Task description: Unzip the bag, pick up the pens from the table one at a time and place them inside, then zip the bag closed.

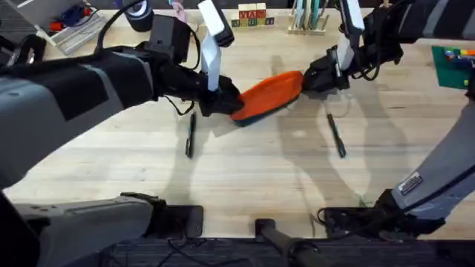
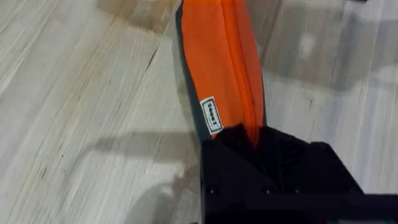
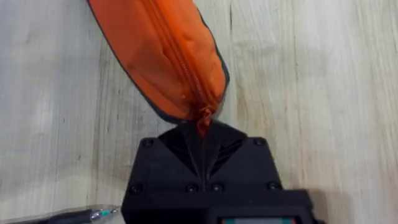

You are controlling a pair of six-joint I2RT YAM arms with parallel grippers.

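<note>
left fingers (image 2: 255,142) pinch bag (image 1: 269,94) end | right fingers (image 3: 204,127) pinch zipper tab (image 3: 203,117)

the left arm is extended from the lower left across the table toward the middle, and its gripper (image 1: 220,101) is lowered and clamped on one end of the bag (image 1: 269,95). the right arm is reached in from the right, bent at the elbow, and its gripper (image 1: 318,76) is closed tight on the opposite end. both pairs of black fingers (image 3: 202,152) are pressed together with no gap between them.
</note>
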